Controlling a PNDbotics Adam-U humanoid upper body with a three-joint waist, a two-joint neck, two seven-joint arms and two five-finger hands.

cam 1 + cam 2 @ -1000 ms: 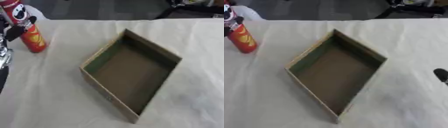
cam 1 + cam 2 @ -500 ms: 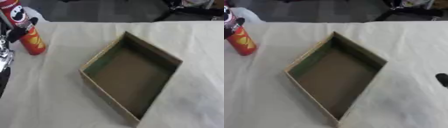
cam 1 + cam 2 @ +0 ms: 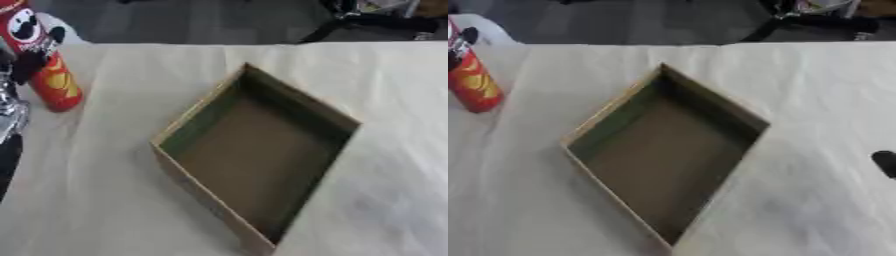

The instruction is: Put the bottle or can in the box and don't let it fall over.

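A red snack can [image 3: 54, 82] with a white and black label stands at the table's far left and leans with its top to the left. The black fingers [image 3: 26, 65] of my left hand [image 3: 10, 107] curl round its middle, and the silver wrist shows at the left edge. An open cardboard box [image 3: 346, 120], shallow and turned like a diamond, lies at the table's centre, to the right of the can, with nothing in it. Of my right hand [image 3: 884, 163] only a dark tip shows at the right edge, well apart from the box.
A pale cloth [image 3: 385, 75] covers the table. Beyond its far edge are a dark floor and a black stand [image 3: 367, 20]. A white object [image 3: 487, 30] sits behind the can.
The can and my left hand stay about where they were. The dark tip of my right hand has stayed about where it was at the right edge. The box has not moved.
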